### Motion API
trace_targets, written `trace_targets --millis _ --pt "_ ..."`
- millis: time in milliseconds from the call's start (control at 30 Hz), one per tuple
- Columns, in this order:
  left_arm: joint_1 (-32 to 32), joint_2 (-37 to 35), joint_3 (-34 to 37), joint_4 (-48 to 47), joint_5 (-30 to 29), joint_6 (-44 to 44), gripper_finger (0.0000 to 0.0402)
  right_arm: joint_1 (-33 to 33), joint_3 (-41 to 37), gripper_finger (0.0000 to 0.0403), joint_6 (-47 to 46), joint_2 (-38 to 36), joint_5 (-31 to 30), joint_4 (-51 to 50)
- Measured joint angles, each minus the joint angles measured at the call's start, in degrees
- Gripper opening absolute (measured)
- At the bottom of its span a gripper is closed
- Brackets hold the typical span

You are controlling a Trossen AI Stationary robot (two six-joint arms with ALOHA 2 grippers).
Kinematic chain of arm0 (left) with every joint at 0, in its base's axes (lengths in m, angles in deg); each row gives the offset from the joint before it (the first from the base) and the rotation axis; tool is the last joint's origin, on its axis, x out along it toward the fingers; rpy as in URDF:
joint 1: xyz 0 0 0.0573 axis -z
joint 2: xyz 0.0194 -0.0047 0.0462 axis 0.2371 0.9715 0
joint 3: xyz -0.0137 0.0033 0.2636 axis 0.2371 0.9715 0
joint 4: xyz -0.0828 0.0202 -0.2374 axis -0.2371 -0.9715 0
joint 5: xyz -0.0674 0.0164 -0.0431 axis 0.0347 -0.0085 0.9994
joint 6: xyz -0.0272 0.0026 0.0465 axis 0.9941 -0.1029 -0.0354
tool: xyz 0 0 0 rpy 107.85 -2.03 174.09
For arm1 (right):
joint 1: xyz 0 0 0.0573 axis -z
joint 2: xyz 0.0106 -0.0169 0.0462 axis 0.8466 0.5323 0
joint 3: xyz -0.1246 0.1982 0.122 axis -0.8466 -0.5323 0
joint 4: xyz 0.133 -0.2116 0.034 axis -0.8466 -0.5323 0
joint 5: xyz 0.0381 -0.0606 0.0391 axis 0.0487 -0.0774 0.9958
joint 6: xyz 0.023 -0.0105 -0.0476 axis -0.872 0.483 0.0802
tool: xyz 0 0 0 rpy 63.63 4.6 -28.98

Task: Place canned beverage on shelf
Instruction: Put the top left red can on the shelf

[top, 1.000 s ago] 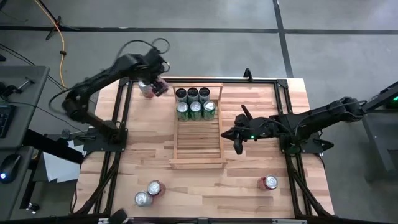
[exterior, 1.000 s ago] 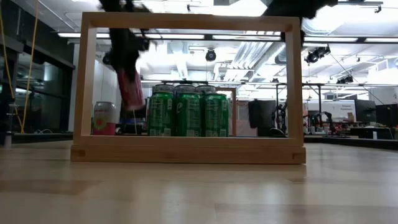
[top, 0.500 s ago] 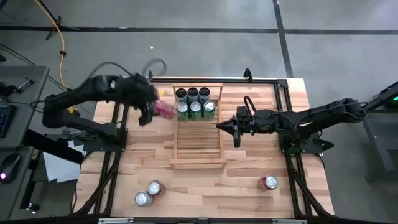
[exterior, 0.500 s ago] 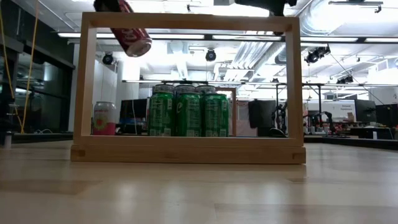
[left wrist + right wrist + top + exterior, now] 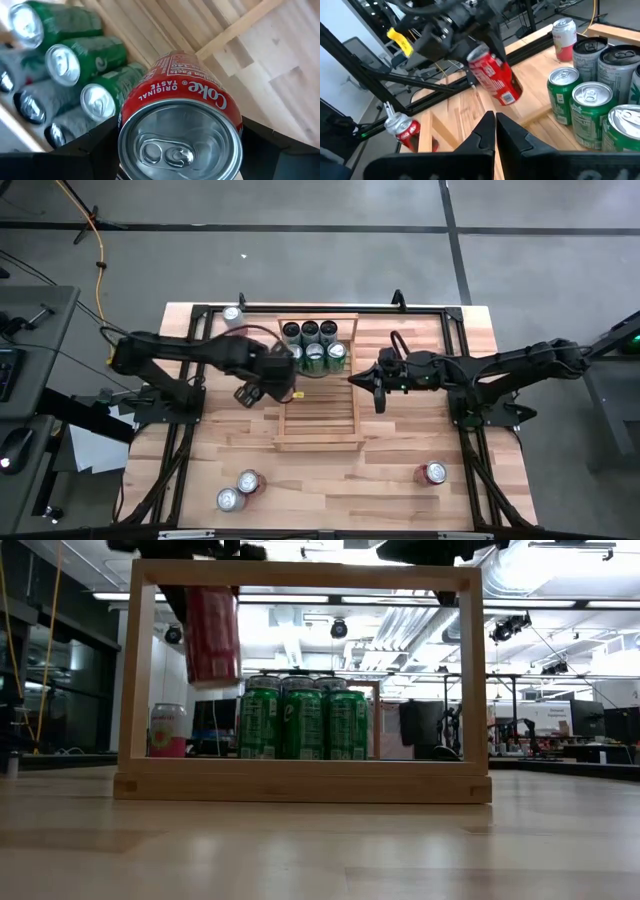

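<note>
A red cola can (image 5: 186, 80) hangs in my left gripper (image 5: 272, 380) over the left rail of the light-wood shelf (image 5: 318, 415); the low view shows this can (image 5: 210, 635) high above the shelf floor. Six cans, three green (image 5: 315, 356) and three dark (image 5: 309, 331), stand at the shelf's far end. My right gripper (image 5: 356, 379) hovers shut over the shelf's right rail, touching nothing, its fingertips (image 5: 495, 125) pointing at the red can (image 5: 495, 80). My left gripper pinches the red can's side wall just below its top rim (image 5: 125, 125) between its two fingers (image 5: 95, 147), one on each side. The fingers come from above, pointing steeply down along the can. The can hangs clear, nearly upright, its bottom tipped a little toward the shelf.
A pink can (image 5: 233, 315) stands on the table at the far left. Near the front edge are a red can (image 5: 250, 482) beside a silver one (image 5: 230, 499), and another red can (image 5: 432, 473) at the right. The near half of the shelf (image 5: 318, 425) holds no cans.
My left gripper has swung from the table's far left corner, beside the pink can, toward the shelf's left rail, rolling its wrist as it went. The red can rode along, lifted clear; it lay tipped almost level midway and now hangs nearly upright.
</note>
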Motion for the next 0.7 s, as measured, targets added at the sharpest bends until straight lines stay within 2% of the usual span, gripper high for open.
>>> trace_targets --millis 233,367,567,700 --pt "-3.1 6.15 -0.07 8.81 1.28 -8.69 0.0285 -0.02 0.0 0.0 -0.01 -0.02 0.02 -1.68" --pt "-3.99 8.83 -0.11 9.72 1.3 -16.2 0.0285 -0.02 0.0 0.0 -0.01 -0.02 0.0 -2.5" --pt "-5.46 11.59 -0.11 10.99 4.55 -17.65 0.0285 -0.02 0.0 0.0 -0.01 -0.02 0.0 -3.94" --pt "-6.65 14.1 -0.11 12.57 3.88 -18.99 0.0285 -0.02 0.0 0.0 0.04 -0.02 0.0 -3.96"
